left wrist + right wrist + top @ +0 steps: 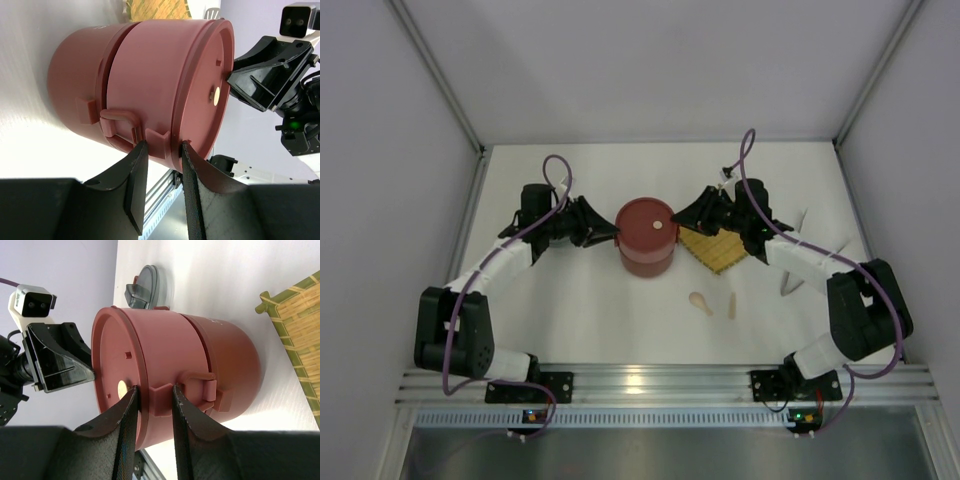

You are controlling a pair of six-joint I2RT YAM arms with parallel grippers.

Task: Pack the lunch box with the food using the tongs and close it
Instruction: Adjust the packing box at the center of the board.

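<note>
The lunch box [645, 238] stands stacked and lidded at the middle of the bench [600, 310]. The left claw [610, 236] at its 9 o'clock and the right claw [682, 222] at its 3 o'clock are each pinched on a small side catch [159, 142] by the top rim. The yellow mat [717, 252] lies just beside the box at 4 o'clock, the spoon [701, 302] and stick [731, 305] near at 5 o'clock, and the tongs [801, 222] farther out at 3 o'clock, partly hidden by the right arm [810, 262].

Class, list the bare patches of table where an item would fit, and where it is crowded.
Bare: the far strip of table behind the lunch box; the near patch between left arm, lunch box and spoon. Crowded: right of the lunch box, with mat, stick and tongs.
</note>
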